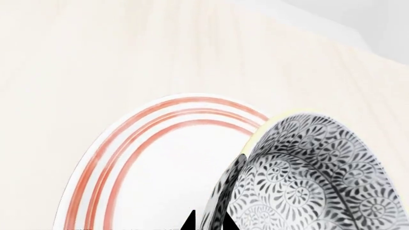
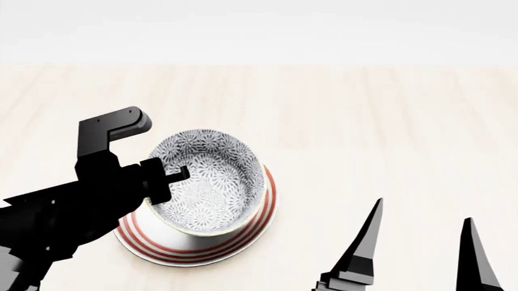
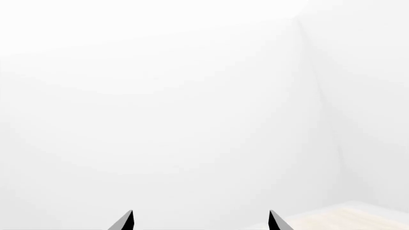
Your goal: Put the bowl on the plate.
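Note:
The grey-and-white floral bowl (image 2: 212, 177) rests over the white plate with red rings (image 2: 261, 223), covering most of it and looking slightly tilted. My left gripper (image 2: 167, 182) is shut on the bowl's left rim. In the left wrist view the bowl's wall (image 1: 307, 177) runs between the two fingertips of the left gripper (image 1: 210, 222), with the plate (image 1: 160, 158) right beneath it. My right gripper (image 2: 423, 212) stands open and empty to the right of the plate. In its own view the right gripper (image 3: 200, 213) faces only a white wall.
The pale wooden table (image 2: 389, 121) stretches back to a white wall. A corner of the table (image 3: 338, 218) shows in the right wrist view. Nothing else stands on it in view.

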Available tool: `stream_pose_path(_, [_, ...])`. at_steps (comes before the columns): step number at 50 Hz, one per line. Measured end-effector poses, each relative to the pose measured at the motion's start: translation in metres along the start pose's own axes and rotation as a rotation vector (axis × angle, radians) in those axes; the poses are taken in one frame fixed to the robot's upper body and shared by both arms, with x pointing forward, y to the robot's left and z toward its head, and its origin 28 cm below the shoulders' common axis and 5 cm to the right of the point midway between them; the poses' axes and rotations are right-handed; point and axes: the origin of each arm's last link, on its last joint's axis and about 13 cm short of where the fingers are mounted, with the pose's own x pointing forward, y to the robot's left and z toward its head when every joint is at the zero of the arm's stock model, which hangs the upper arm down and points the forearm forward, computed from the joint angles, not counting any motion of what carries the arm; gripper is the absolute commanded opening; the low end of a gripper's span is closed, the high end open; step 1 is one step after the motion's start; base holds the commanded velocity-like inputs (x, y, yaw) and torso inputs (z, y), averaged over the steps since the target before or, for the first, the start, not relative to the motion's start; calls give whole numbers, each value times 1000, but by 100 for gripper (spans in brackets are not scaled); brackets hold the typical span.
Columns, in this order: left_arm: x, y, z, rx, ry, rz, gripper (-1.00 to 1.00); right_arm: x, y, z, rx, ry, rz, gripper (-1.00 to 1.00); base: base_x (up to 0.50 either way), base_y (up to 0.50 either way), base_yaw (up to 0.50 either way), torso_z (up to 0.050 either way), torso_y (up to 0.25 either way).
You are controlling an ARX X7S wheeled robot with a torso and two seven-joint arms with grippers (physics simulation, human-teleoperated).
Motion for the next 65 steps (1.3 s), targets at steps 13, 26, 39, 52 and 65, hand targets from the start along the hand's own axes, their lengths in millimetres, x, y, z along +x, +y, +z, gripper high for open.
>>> stream_pose_path(13, [2,2,-2,27,-23,16,-100,-1,0,0,0,4,5,100,0,0,0,0,1])
stream_pose_path(26, [3,3,-4,42,-54,53,100,-2,1,0,-1,5,10,100,0,0,0,0,0])
stream_pose_path(39, [5,5,-1,88,-113,73,100,-3,1,0,0,8,15,100,0,0,0,0,0])
stream_pose_path(52, [0,15,31,224,-412,154,100,-4,2,-1,0,14,19,100,0,0,0,0,0])
stream_pose_path(65, [-39,57,50,313,-736,341,100,-6,4,-1,-2,18,29,100,0,0,0,0,0])
